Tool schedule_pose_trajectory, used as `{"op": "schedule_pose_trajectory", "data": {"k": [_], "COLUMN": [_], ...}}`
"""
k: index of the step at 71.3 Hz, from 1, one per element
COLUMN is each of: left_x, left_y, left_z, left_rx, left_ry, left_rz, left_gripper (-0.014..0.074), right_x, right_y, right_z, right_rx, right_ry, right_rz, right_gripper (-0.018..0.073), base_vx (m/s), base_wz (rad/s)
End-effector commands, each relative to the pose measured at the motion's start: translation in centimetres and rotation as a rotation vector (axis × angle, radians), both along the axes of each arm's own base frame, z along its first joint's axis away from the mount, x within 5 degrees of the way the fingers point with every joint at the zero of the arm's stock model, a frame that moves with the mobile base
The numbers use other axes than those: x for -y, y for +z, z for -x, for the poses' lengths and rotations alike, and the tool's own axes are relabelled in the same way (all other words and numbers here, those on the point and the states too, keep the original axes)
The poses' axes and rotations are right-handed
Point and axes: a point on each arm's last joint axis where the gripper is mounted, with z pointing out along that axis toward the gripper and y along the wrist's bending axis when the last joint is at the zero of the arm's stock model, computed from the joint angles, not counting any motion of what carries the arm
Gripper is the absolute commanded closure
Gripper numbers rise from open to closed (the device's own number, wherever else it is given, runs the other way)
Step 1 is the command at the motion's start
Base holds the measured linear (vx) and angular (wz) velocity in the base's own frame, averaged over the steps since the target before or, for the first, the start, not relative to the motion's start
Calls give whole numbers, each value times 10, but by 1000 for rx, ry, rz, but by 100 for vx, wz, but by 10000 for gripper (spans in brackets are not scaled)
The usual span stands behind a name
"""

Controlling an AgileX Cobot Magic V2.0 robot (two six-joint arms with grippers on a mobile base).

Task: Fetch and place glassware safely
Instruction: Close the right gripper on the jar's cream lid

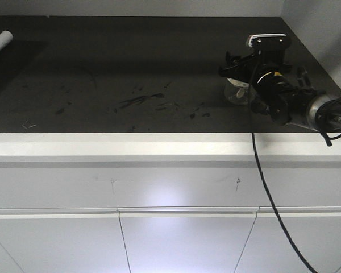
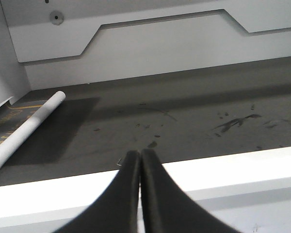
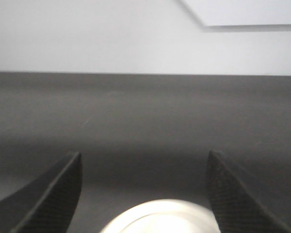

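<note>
The glassware [image 1: 237, 92], a small squat clear jar, stands on the dark countertop [image 1: 131, 62] at the right. Only its cream-white lid [image 3: 160, 218] shows in the right wrist view, blurred at the bottom edge. My right gripper [image 1: 236, 70] hangs over the jar from the right. Seen from the wrist, that gripper [image 3: 144, 154] is open, one finger on each side of the lid with a gap on the left side only. My left gripper [image 2: 138, 153] is shut on nothing, hovering over the counter's white front edge [image 2: 242, 165]; the front view does not show it.
A white cylindrical tube [image 1: 0, 42] lies at the far left of the counter, the same tube [image 2: 26, 128] showing left of my left gripper. Dark smudges [image 1: 139, 100] mark the middle. A white wall [image 3: 136, 34] backs the counter. A black cable [image 1: 267, 187] hangs down the cabinet front.
</note>
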Motion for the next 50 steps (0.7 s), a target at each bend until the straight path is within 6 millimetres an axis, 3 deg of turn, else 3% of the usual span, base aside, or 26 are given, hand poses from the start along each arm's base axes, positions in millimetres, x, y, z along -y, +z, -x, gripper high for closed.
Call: {"op": "schedule_pose_trajectory", "data": {"k": [1,36,50], "left_x": [0,0,0], "left_y": [16,16,14], "left_z": [0,0,0], "left_rx": [90,89,69], "left_ry": [-5,-5,-4], "left_rz": [19,19,19], "left_gripper": [603,603,603], "right_x": [11,7,7], "right_y": [47,22,20], "right_z": [2,-3,-4], "right_rx": [173,130,123], "right_ry": [-20,26,26], "right_rz": [-15,62,62], "right_gripper": [61,66,188], "base_vx": [0,0,0], "base_wz": [0,0,0]}}
